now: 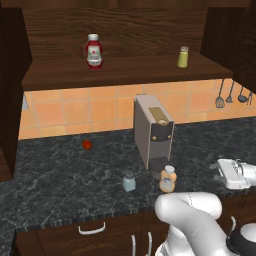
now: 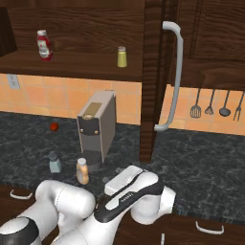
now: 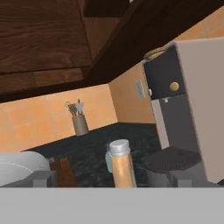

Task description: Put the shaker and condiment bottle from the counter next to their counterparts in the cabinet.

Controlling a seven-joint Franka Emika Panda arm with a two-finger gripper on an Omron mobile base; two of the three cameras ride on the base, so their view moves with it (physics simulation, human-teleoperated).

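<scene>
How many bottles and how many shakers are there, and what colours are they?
Bottles: 2, the red sauce bottle in the cabinet and the peach-orange condiment bottle on the counter.
Shakers: 2, the yellow-green shaker in the cabinet and the pale blue-grey shaker on the counter.
Total: 4

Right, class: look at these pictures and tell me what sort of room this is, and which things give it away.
A kitchen, computer-rendered. Signs: a dark stone counter with a coffee machine, cooking utensils hanging on the tiled wall, and a wooden cabinet holding a sauce bottle.
</scene>
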